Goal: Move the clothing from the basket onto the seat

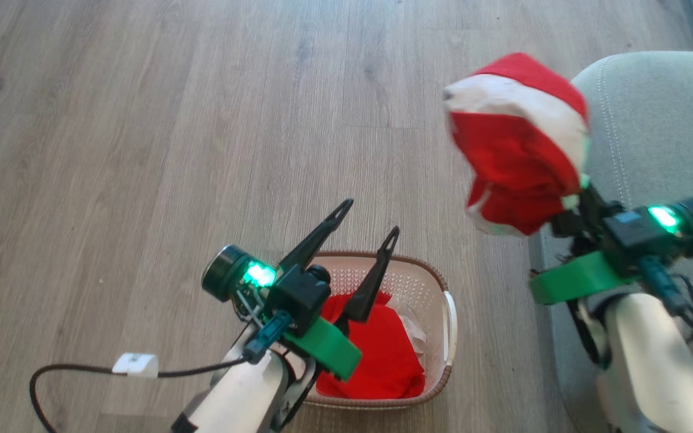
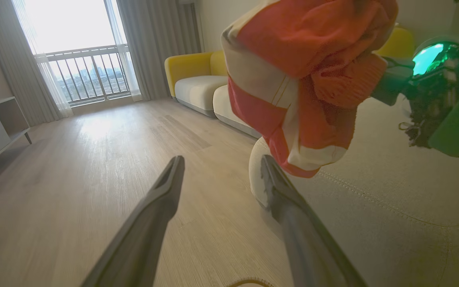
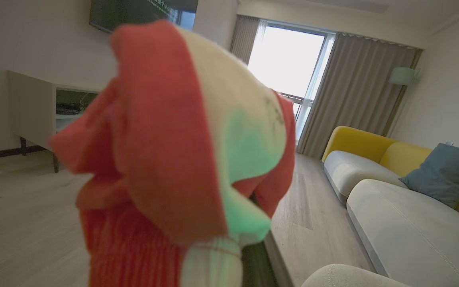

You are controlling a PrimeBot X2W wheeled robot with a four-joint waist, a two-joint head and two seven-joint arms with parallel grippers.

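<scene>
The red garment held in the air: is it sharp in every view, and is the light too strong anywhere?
Head view: the soft red fabric garment with white stripes is smeared by motion blur; the cream plastic basket is sharp. Right wrist view: the garment is close, out of focus, tinted green on its white part. Left wrist view: the tall window is washed out.

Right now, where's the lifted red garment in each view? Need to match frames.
Head view: red garment upper right, left of the seat corner.
Left wrist view: top centre-right, above the seat in frame.
Right wrist view: close up, left-centre; seat corner at bottom right.
Shared landmark: the seat's rounded corner.
</scene>
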